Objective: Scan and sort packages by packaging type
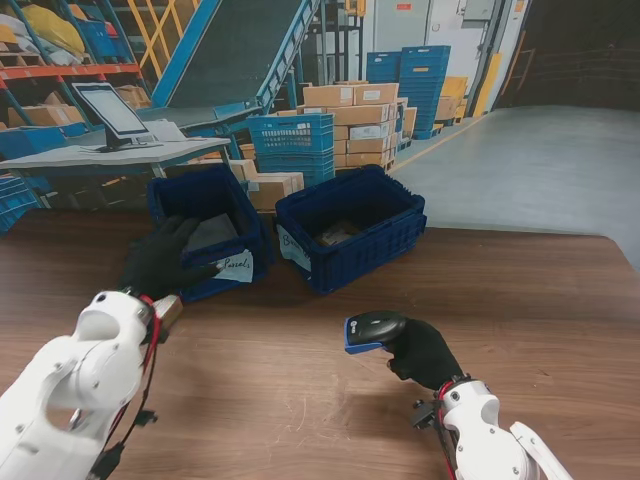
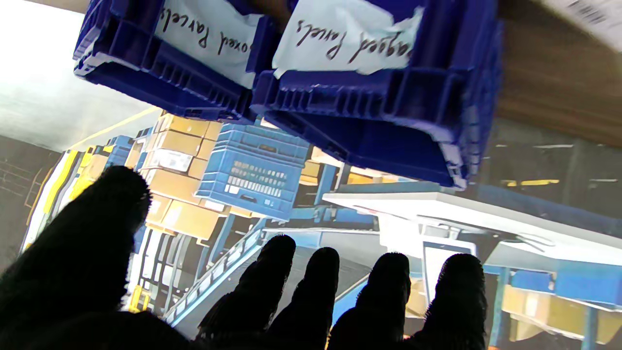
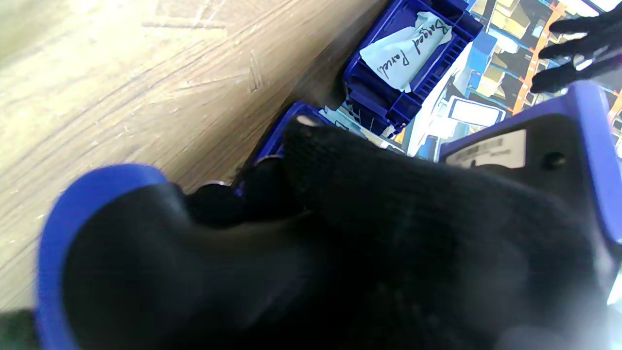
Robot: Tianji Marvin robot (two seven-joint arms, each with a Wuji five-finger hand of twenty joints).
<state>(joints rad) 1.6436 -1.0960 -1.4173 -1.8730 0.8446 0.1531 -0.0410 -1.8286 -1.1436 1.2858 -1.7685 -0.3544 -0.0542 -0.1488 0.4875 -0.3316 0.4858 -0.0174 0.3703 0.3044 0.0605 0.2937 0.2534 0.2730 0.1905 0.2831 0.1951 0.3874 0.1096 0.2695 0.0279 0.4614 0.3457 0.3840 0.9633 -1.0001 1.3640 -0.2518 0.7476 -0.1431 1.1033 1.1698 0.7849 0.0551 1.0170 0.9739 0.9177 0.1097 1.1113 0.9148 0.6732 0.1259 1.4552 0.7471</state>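
Blue bins: left bin (image 1: 205, 228) labelled "Bagged Parcels" (image 2: 347, 36), right bin (image 1: 350, 228) "…oxed Parcels" (image 2: 210, 34), readable only in wrist views.
Left hand (image 1: 160, 260): fingers (image 2: 265, 287) spread, empty, over the left bin's near rim.
Right hand (image 1: 425, 352): fingers wrapped around scanner (image 1: 372, 330), above bench (image 1: 300, 370).

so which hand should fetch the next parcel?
Left, probably. The left hand is open and empty at the left dark-blue plastic crate; the right hand is shut on the blue-and-black handheld barcode scanner.

Brown wooden table (image 1: 330, 400); two blue bins side by side: left bin (image 1: 205, 195); right bin (image 1: 380, 245).
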